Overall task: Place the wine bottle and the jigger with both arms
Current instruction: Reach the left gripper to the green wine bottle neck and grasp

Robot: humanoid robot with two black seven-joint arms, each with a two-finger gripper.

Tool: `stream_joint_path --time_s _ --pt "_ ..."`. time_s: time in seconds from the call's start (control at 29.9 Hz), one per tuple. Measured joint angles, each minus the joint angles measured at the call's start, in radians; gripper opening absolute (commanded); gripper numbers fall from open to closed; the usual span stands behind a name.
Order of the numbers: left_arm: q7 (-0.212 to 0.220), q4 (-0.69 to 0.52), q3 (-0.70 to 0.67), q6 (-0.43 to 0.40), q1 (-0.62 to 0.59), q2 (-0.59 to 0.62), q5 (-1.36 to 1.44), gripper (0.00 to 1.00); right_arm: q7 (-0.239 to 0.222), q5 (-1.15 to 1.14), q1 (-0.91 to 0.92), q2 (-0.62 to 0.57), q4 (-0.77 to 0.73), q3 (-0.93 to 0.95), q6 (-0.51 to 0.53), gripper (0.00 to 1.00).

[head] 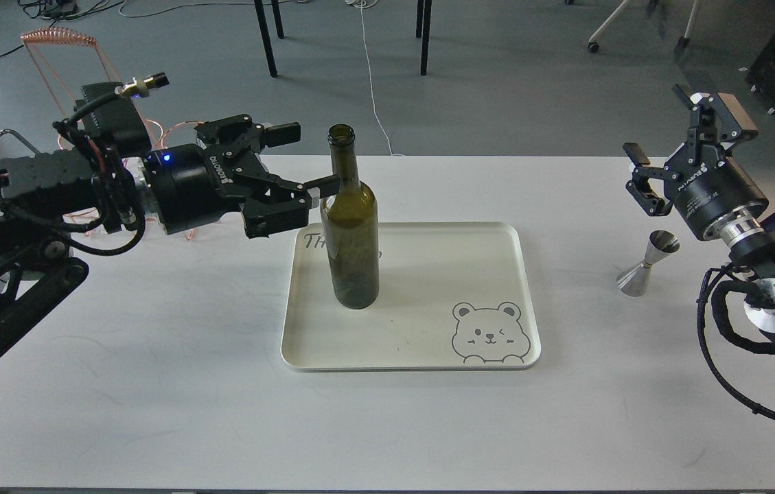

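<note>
The tray (421, 357) (cream, with a bear drawing) holds the wine bottle (353, 233) upright on its left half. Right of the tray stands the jigger (646, 264) on the table (154, 384). Left gripper (308, 156), jaws apart, sits beside the bottle's neck; right gripper (668, 147) hangs spread above the jigger.

- The cream tray (421, 237) carried dark handwritten-style lettering at its far left corner; only "TH" could be read, since the wine bottle (353, 226) stood in front of the rest.
- The tray also bore a line drawing of a winking bear (490, 334) at its near right corner, with no words beside it.
- The left gripper (305, 158) had white lettering on its black body, seen upside down and too small to read surely.
- The right gripper (662, 154) had similar white lettering on its body, likewise unreadable.
- The wine bottle showed no label.
</note>
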Motion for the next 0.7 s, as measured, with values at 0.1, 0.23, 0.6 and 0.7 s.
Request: stream_joint_path --time_s 0.1,0.23,0.6,0.7 --pt "0.000 0.028 0.018 0.007 -0.021 -0.025 -0.001 0.98 0.000 0.000 0.000 0.000 0.000 0.001 0.000 0.97" --pt "0.000 0.077 0.022 0.007 -0.042 -0.076 -0.001 0.98 0.000 -0.001 0.000 0.000 0.000 0.001 0.000 0.97" --pt "0.000 0.161 0.083 0.007 -0.085 -0.150 0.001 0.69 0.000 -0.003 -0.001 -0.003 0.000 0.001 -0.002 0.97" --pt "0.000 0.166 0.084 0.007 -0.085 -0.153 0.001 0.49 0.000 -0.003 -0.002 -0.003 0.000 0.001 -0.002 0.97"
